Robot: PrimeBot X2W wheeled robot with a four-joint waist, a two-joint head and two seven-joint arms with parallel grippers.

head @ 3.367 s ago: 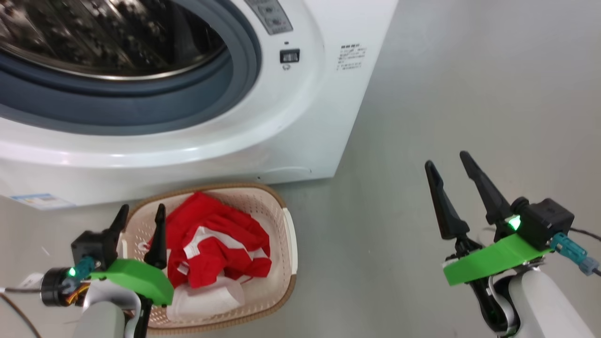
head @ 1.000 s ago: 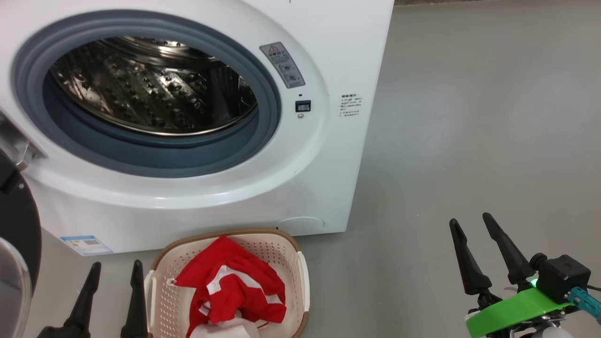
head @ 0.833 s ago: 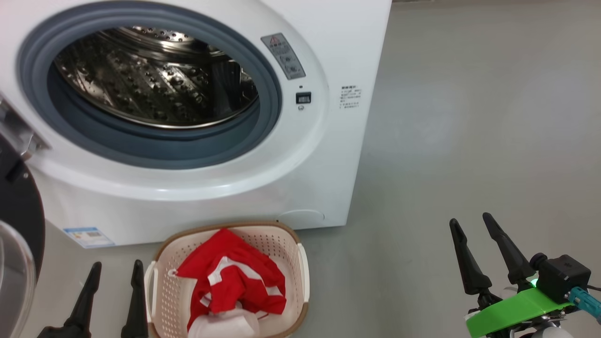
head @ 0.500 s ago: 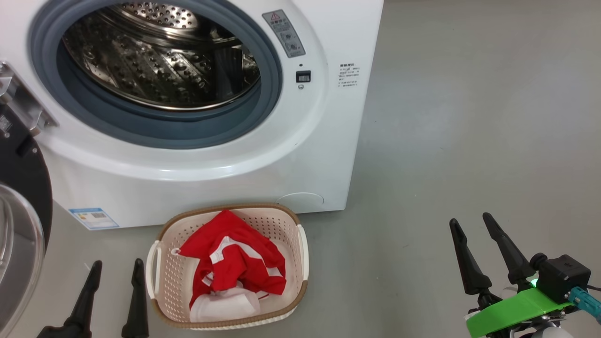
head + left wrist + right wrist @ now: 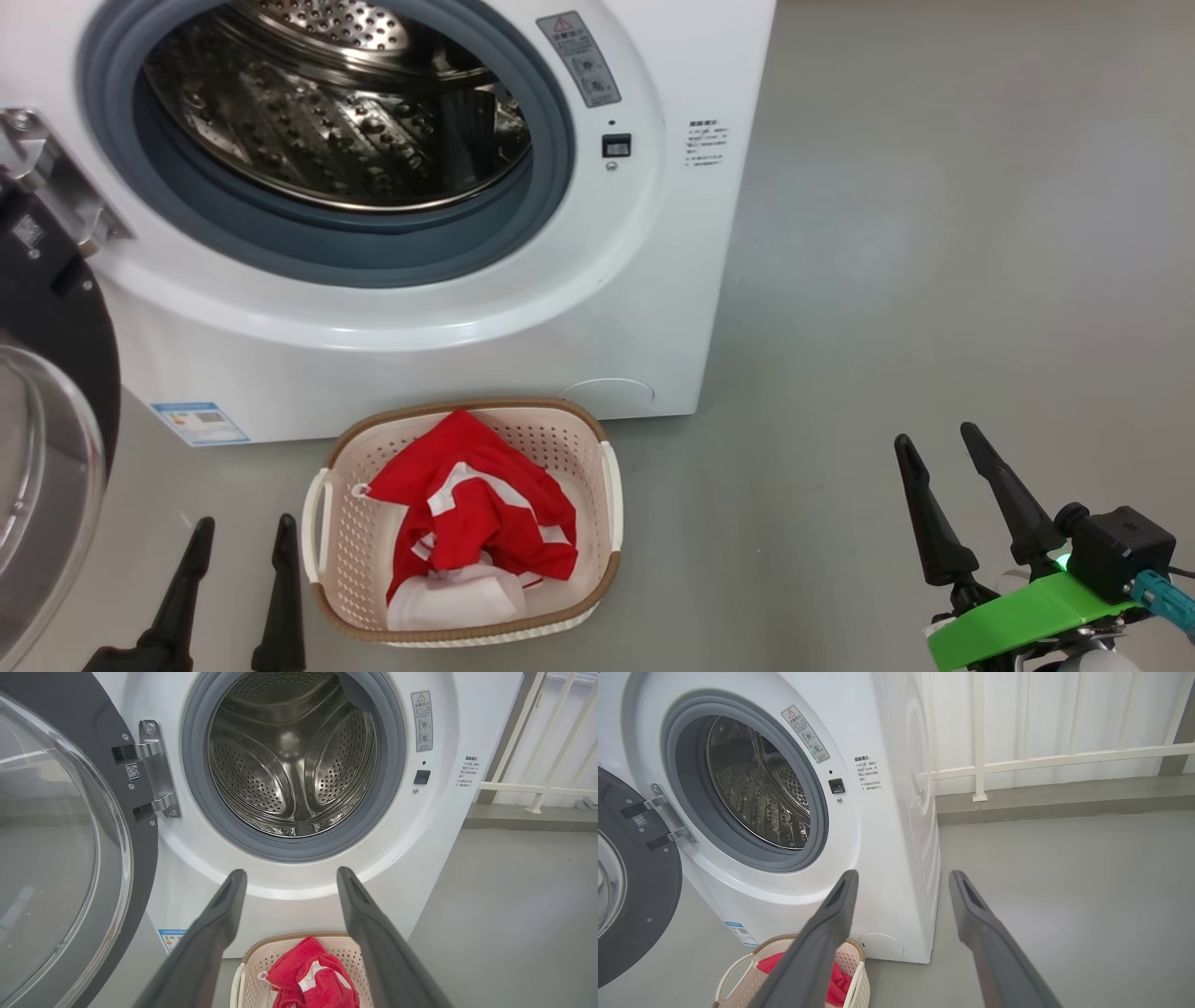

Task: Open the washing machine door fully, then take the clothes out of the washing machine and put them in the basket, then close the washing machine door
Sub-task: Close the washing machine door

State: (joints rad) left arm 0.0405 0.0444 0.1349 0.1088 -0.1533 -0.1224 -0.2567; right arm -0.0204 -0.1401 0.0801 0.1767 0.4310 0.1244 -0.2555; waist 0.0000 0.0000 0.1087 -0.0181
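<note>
Red-and-white clothes (image 5: 471,509) lie heaped in the basket (image 5: 350,560), which stands on the floor (image 5: 887,280) just in front of the washing machine (image 5: 420,373). Its door (image 5: 56,336) stands out to the left, seemingly wide open, though the head view cuts it off. Both the left tool (image 5: 245,523) and the right tool (image 5: 935,434) hover high, fingers apart, gripping nothing.
</note>
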